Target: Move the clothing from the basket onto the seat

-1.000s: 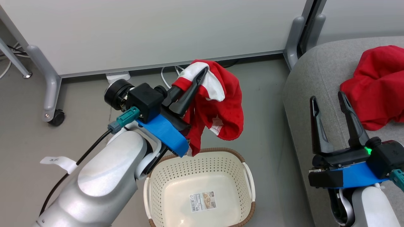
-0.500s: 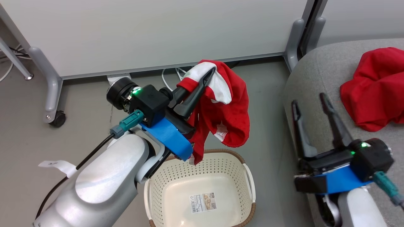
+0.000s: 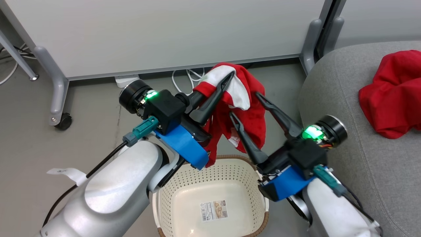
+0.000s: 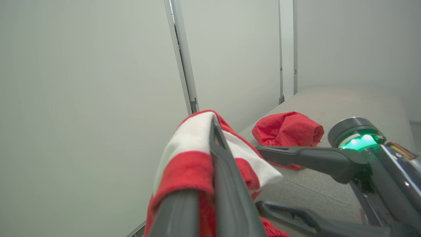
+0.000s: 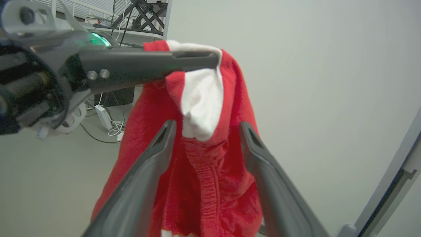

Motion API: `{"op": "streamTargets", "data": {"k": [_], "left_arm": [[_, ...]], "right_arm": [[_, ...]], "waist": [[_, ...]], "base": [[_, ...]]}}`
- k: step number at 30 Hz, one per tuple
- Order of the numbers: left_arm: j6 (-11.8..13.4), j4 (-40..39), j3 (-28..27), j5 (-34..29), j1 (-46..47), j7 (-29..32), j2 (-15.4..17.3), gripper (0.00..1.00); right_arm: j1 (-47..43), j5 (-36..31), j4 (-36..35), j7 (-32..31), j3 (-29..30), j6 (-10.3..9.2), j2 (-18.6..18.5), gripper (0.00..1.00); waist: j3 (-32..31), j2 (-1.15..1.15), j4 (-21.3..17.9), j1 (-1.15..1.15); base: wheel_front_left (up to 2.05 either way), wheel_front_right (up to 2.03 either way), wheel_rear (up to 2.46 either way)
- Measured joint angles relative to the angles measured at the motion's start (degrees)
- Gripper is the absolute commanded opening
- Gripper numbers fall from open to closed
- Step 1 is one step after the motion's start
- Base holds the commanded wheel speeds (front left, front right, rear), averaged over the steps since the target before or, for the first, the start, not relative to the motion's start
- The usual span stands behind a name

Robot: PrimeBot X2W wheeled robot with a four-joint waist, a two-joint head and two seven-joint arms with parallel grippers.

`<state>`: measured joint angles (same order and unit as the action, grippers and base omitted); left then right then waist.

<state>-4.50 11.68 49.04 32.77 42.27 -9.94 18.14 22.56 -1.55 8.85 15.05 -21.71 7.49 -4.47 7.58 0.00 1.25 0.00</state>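
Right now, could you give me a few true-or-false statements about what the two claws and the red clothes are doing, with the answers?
1. The left gripper is shut on the striped garment, holding it in the air. True.
2. The right gripper is clamped on that garment too. False: it is open, with one finger on each side of the hanging cloth.
3. One garment lies in the basket. False: no clothing is in it, and a label shows on its floor.
4. The plain red garment lies on the seat. True.
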Motion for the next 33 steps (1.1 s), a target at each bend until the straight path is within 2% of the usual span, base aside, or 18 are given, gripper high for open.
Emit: {"op": "streamTargets", "data": {"k": [6, 15, 16, 18, 33], "left_arm": [[-0.01, -0.21, 0.78, -0.13, 0.48, 0.00, -0.73, 0.00], [-0.01, -0.75, 1.99, -0.57, 1.09, 0.01, -1.71, 0.00], [-0.04, -0.89, 2.18, -0.57, 1.10, 0.00, -1.77, 0.00], [-0.05, -0.99, 2.36, -0.57, 1.10, -0.01, -1.81, 0.00], [0.00, -0.63, 3.10, -0.23, 1.07, -0.48, -1.77, 0.00]], "right_arm": [[5.40, -4.81, 6.73, 0.00, -3.05, 0.00, -1.21, 1.00], [9.03, -6.95, 9.66, 0.00, 0.22, 0.00, -0.24, 1.00], [9.27, -6.64, 10.63, 0.00, 0.60, 0.00, 0.12, 0.86], [9.32, -6.10, 11.51, 0.00, 0.60, 0.00, 0.38, 0.00], [9.62, -2.90, 11.84, 0.00, 1.76, 0.00, 1.19, 0.00]], "waist": [[0.16, 0.00, 0.55, 0.00], [0.56, 0.00, 1.29, 0.00], [0.57, 0.00, 1.38, 0.00], [0.59, 0.00, 1.50, 0.00], [0.58, 0.00, 1.62, 0.00]], "base": [[0.00, 0.00, 0.00], [0.00, 0.00, 0.00], [0.00, 0.00, 0.00], [0.00, 0.00, 0.00], [0.00, 0.00, 0.00]]}}
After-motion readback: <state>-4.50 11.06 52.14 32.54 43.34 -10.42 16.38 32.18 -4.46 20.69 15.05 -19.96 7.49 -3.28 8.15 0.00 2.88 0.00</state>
